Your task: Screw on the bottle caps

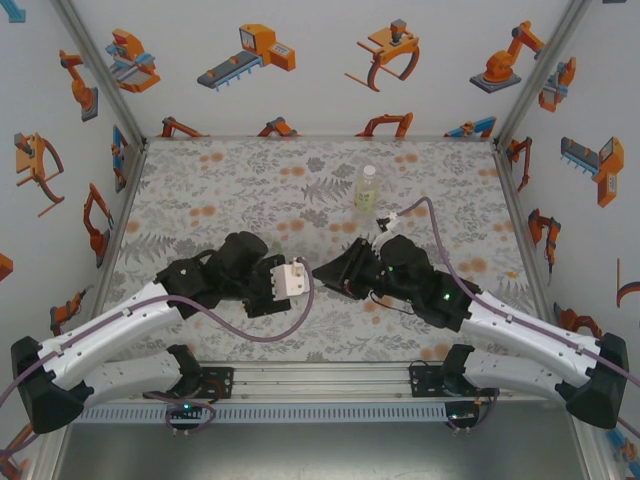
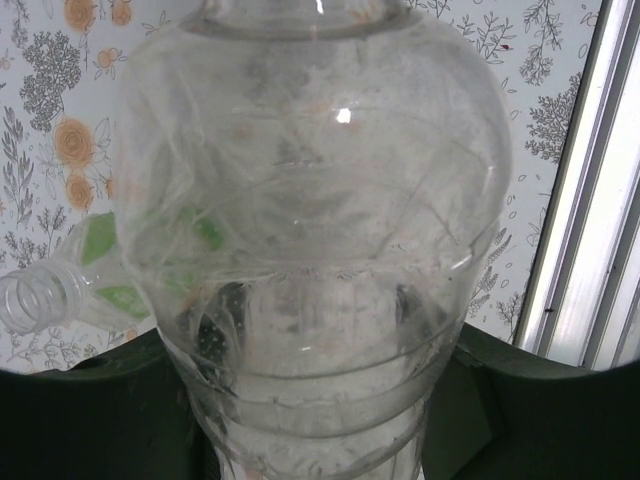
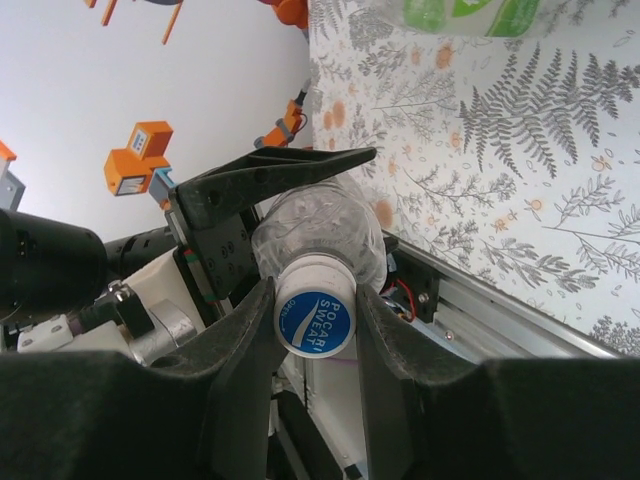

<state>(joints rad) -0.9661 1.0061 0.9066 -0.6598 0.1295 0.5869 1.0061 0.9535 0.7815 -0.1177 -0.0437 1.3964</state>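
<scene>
The colourless bottle [image 2: 310, 260] is clamped by the closed left fingers [image 2: 90, 410]. The cap [image 3: 318, 322], seated on its neck, is gripped by the closed right fingers [image 3: 240, 350]. Cap and neck should be held coaxial while rotation is applied, so that cross-threading is avoided.

**Middle blocked, far left corner open**

My two grippers meet nose to nose over the middle of the worktop [image 1: 200, 190], towards its near edge. The left gripper [image 1: 310, 271] grips the colourless bottle [image 2: 310, 250] and the right gripper [image 3: 315, 305] is clamped on its cap [image 3: 312, 325], so I see no way through between them. A green-labelled bottle [image 2: 45, 300] stands near the far edge, just beyond my right wrist's cable [image 1: 420, 205]. The far left corner and the right edge lie bare. Walls [image 1: 60, 150] close three sides.
</scene>
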